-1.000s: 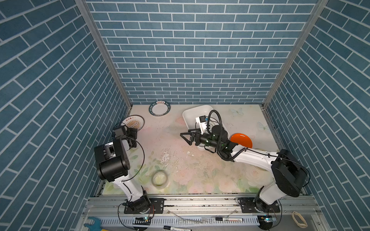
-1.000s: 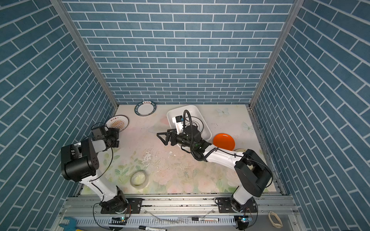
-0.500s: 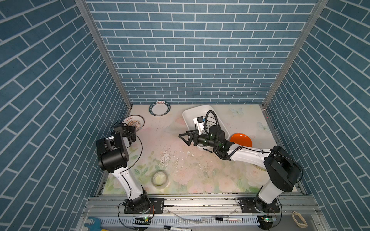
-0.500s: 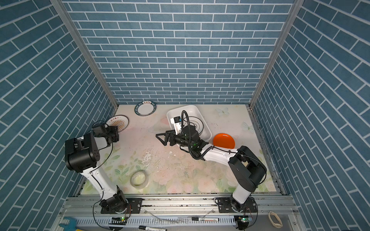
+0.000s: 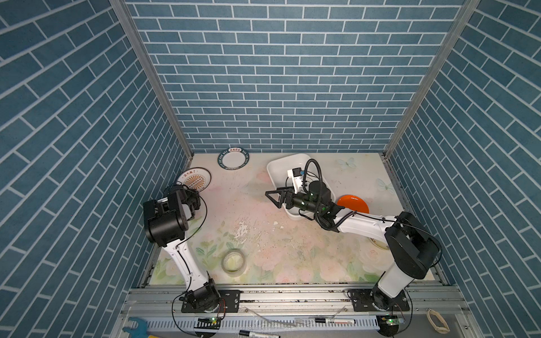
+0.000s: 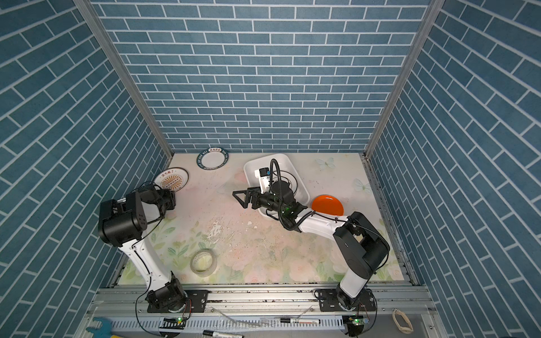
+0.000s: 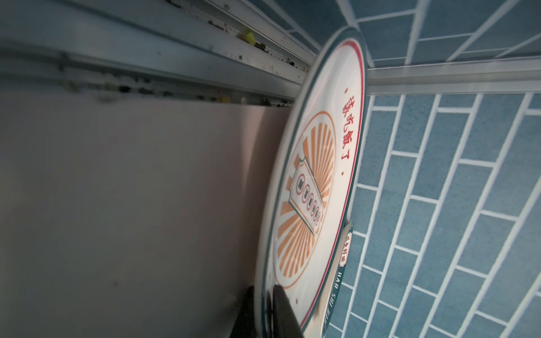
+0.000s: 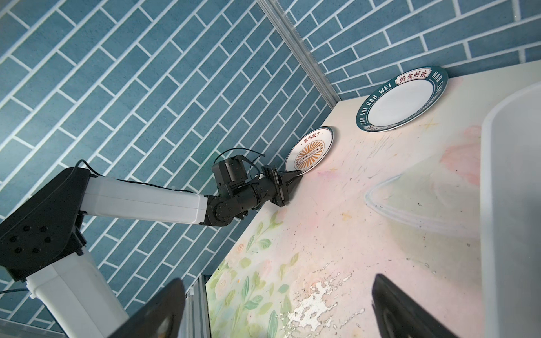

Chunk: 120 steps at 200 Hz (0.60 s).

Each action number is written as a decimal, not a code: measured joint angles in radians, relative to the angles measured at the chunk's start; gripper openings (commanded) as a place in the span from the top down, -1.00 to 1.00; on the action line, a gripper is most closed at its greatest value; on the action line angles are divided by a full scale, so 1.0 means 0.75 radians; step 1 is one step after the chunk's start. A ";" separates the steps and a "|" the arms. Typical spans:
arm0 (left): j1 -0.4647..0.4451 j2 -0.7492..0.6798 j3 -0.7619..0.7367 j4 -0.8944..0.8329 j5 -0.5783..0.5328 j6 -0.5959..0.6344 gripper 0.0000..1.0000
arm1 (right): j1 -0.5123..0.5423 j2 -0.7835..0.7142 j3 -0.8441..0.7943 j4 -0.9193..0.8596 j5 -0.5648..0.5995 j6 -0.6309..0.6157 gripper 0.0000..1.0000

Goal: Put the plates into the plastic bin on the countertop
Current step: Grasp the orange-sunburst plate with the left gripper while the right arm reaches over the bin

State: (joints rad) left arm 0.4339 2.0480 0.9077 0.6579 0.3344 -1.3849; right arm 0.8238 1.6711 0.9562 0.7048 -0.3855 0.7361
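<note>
A white plate with an orange sunburst centre (image 5: 194, 180) (image 6: 171, 179) (image 7: 310, 187) lies by the left wall. My left gripper (image 7: 265, 310) (image 8: 295, 175) is shut on its near rim, one finger over and one under. A green-rimmed plate (image 5: 233, 158) (image 6: 212, 158) (image 8: 401, 101) rests by the back wall. A plain orange plate (image 5: 352, 203) (image 6: 328, 204) lies right of the plastic bin (image 5: 278, 166) (image 6: 254, 164) (image 8: 512, 204). My right gripper (image 5: 270, 197) (image 6: 238, 197) (image 8: 276, 281) hangs open and empty just left of the bin. Its wrist hides most of the bin's inside.
A translucent tape roll (image 5: 233, 262) (image 6: 203, 262) sits on the countertop (image 5: 263, 234) near the front. A pale plate edge (image 5: 379, 244) peeks from under the right arm. Blue brick walls close three sides, and a metal rail runs along the front.
My left gripper has gone from open to shut on the sunburst plate's rim. The right gripper has drifted slightly right and stayed open.
</note>
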 measured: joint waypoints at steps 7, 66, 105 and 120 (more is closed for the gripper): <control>0.001 0.000 -0.005 0.022 0.001 -0.011 0.89 | -0.001 0.000 0.000 0.000 0.001 0.000 -0.98; -0.002 -0.061 -0.095 0.061 0.014 -0.043 0.92 | -0.001 -0.013 -0.042 -0.006 0.039 0.001 -0.97; -0.005 -0.198 -0.196 -0.033 0.039 -0.042 0.92 | -0.014 -0.117 -0.085 -0.184 0.175 -0.049 -0.97; -0.007 -0.274 -0.234 -0.093 0.049 -0.037 0.92 | -0.052 -0.183 -0.095 -0.276 0.227 -0.082 -0.97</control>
State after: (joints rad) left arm 0.4290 1.8427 0.7319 0.5884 0.3710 -1.4124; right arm 0.7849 1.5341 0.8852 0.4976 -0.2153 0.6746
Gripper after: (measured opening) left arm 0.076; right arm 0.988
